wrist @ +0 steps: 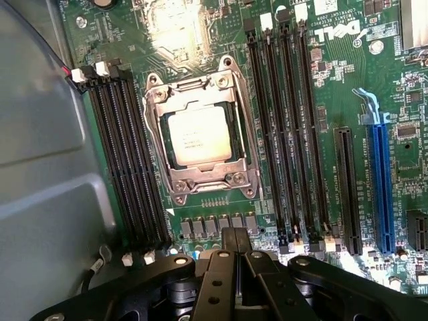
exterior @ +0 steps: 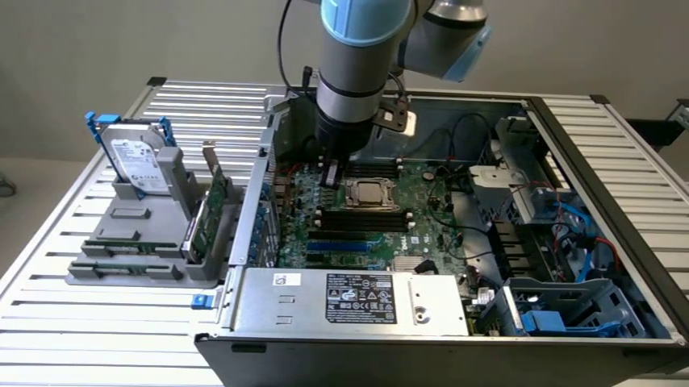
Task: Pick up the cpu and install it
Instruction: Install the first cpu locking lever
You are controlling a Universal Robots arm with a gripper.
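Observation:
The cpu (exterior: 369,193) (wrist: 198,136), a small square chip with a dull silver top, lies flat inside the metal socket frame (wrist: 202,179) on the green motherboard (exterior: 415,230). My gripper (exterior: 331,179) (wrist: 235,234) hangs inside the open computer case, just above the board and beside the socket, toward the exterior view's left. Its fingers are shut together with nothing between them and stand apart from the cpu. In the wrist view the black finger linkage (wrist: 221,281) crosses the foreground.
Black memory slots (wrist: 127,154) (wrist: 287,134) flank the socket, and a blue card slot (wrist: 381,174) lies further off. The case wall (exterior: 264,185) is close to the gripper. A grey rack (exterior: 140,242) on the exterior view's left holds a hard drive (exterior: 140,157) and green cards (exterior: 210,218).

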